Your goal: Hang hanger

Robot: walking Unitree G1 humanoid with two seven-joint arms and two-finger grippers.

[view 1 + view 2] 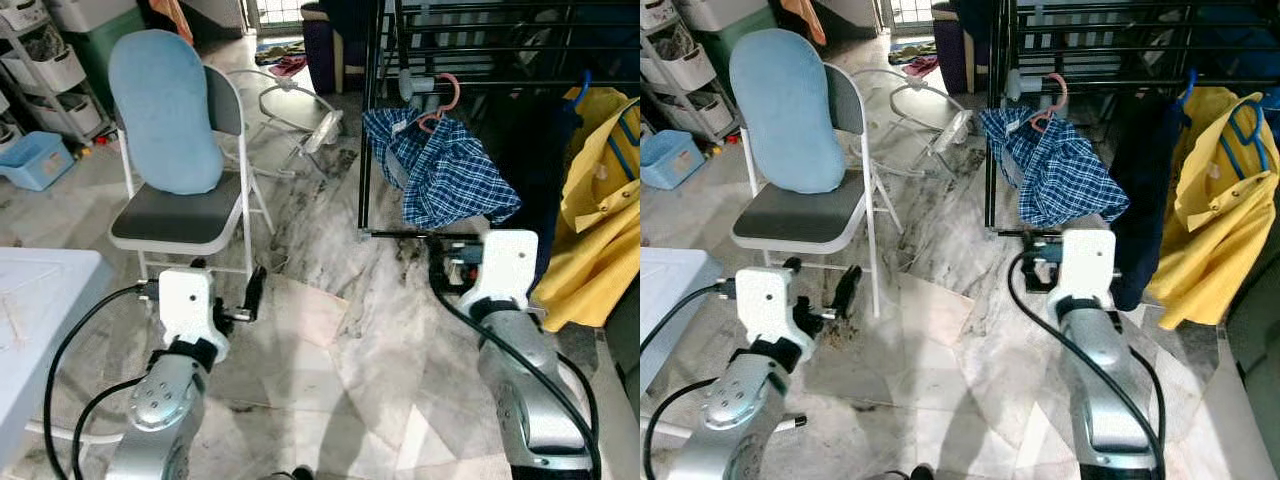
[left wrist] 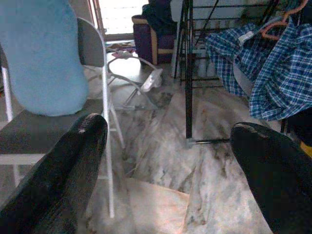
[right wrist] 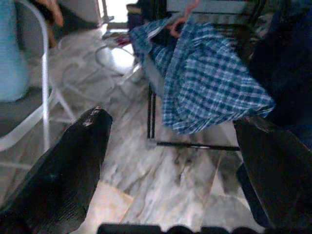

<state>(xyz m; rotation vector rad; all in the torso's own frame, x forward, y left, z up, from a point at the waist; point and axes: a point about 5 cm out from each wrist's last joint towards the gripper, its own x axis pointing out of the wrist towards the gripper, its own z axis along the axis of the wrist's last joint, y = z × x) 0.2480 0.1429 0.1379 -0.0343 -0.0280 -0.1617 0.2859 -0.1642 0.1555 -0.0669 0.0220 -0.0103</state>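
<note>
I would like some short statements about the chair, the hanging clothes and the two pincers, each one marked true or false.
1. The blue-and-white checked shirt hangs on a pink plastic hanger. True.
2. A red cushion leans on the grey folding metal chair. False: the long oval cushion is light blue.
3. The left pincer is open and empty. True.
4. The right pincer grips the hanger. False: it is open, holding nothing.
5. The yellow garment hangs on a blue hanger. True.
</note>
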